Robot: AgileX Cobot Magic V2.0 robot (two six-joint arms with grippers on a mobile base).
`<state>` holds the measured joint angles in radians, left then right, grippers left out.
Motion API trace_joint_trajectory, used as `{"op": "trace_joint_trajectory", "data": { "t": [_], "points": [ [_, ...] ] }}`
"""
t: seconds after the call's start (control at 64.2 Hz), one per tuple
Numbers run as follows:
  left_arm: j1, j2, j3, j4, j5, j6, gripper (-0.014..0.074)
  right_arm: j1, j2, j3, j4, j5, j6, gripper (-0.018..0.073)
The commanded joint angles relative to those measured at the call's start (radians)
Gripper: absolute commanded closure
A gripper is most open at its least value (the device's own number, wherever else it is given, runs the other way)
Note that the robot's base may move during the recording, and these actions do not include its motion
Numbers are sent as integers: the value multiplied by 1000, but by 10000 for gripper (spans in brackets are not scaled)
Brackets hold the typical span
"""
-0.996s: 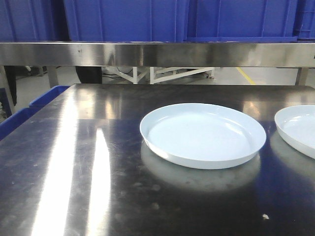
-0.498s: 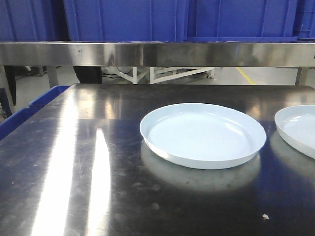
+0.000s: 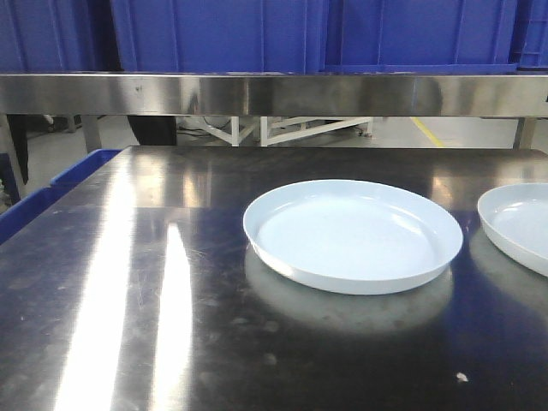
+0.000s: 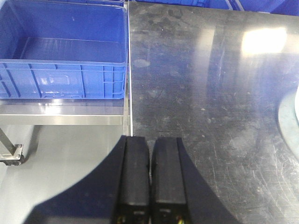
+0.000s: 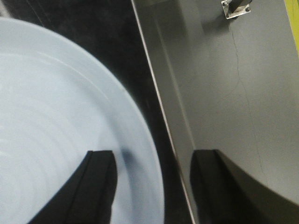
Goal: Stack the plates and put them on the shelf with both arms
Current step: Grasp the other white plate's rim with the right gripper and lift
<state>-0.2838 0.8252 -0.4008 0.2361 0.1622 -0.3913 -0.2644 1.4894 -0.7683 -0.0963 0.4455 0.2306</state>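
Observation:
Two pale bluish-white plates lie on the dark steel table: one plate (image 3: 353,233) in the middle, a second plate (image 3: 521,224) cut off at the right edge. In the right wrist view my right gripper (image 5: 154,161) is open, straddling the right rim of a plate (image 5: 56,126): one finger is above the plate's inside, the other beyond the table edge. My left gripper (image 4: 150,142) is shut on nothing, hovering over the table's left edge. A sliver of a plate (image 4: 290,116) shows at the right of that view. The shelf (image 3: 274,92) spans the back.
Blue crates (image 3: 257,34) stand on the steel shelf. A blue bin (image 4: 63,51) sits on a lower level left of the table (image 4: 205,84). The table's right edge (image 5: 161,107) drops to grey floor.

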Motion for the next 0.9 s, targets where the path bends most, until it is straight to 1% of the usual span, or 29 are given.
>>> {"op": "trace_joint_trajectory", "data": {
  "t": [0.0, 0.093, 0.109, 0.156, 0.218, 0.296, 0.405, 0.669, 0.794, 0.887],
  "points": [
    [2, -8, -27, -4, -79, -7, 499, -5, -24, -28, -18, -55, -1, 199],
    [2, -8, -27, -4, -79, -7, 499, -5, -24, -29, -28, -65, -1, 397],
    [2, -8, -27, -4, -79, -7, 499, -5, -24, -30, -33, -65, -1, 448],
    [2, -8, -27, -4, -79, -7, 499, -5, -24, -36, -48, -62, -1, 559],
    [2, -8, -27, -4, -79, -7, 499, -5, -26, -52, -59, -49, -1, 520],
    [2, -8, -27, -4, -79, -7, 499, -5, -39, -76, -60, -22, -1, 541],
    [2, -8, -27, -4, -79, -7, 499, -5, -80, -125, -60, 7, -1, 539],
    [2, -8, -27, -4, -79, -7, 499, -1, -228, -214, -40, 9, -1, 539],
    [2, -8, -27, -4, -79, -7, 499, 30, -283, -229, 5, 4, -1, 540],
    [2, -8, -27, -4, -79, -7, 499, 80, -300, -234, 42, 7, -1, 540]
  ]
}}
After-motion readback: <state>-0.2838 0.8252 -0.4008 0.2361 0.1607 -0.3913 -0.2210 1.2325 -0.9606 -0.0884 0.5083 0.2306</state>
